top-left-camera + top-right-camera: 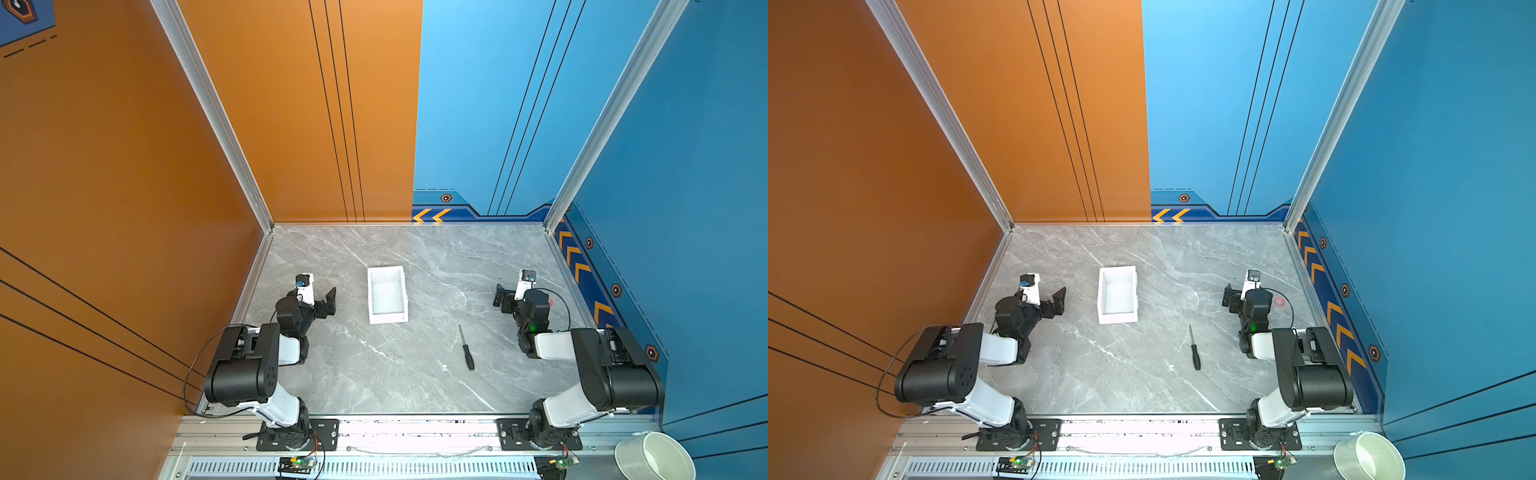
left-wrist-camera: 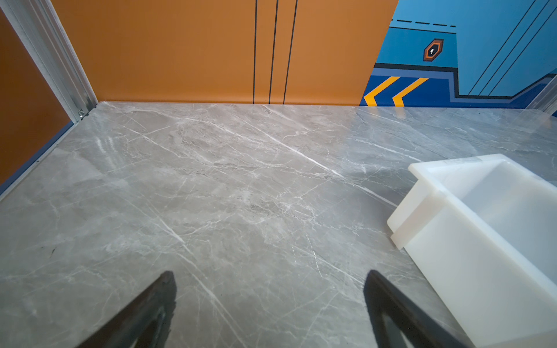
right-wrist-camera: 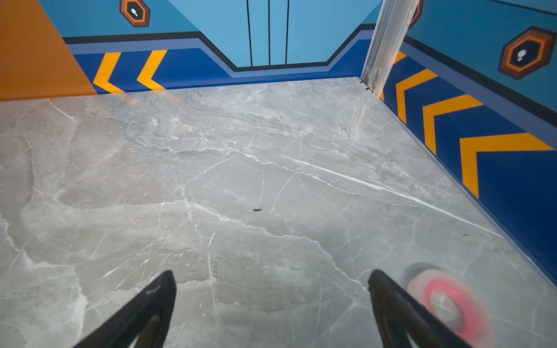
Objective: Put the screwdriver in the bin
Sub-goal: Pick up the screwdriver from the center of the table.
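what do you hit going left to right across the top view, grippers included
open black left gripper → white rectangular plastic bin → slim black-handled screwdriver → open black right gripper → round white bucket

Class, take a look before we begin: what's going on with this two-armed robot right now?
Nothing is being handled at this moment. The screwdriver lies flat on the marble tabletop, nearer the right arm, with its handle toward the arm bases. The white bin sits empty and apart from it, closer to the left arm. The left end effector and the right end effector are both open and hold nothing, each over bare tabletop.
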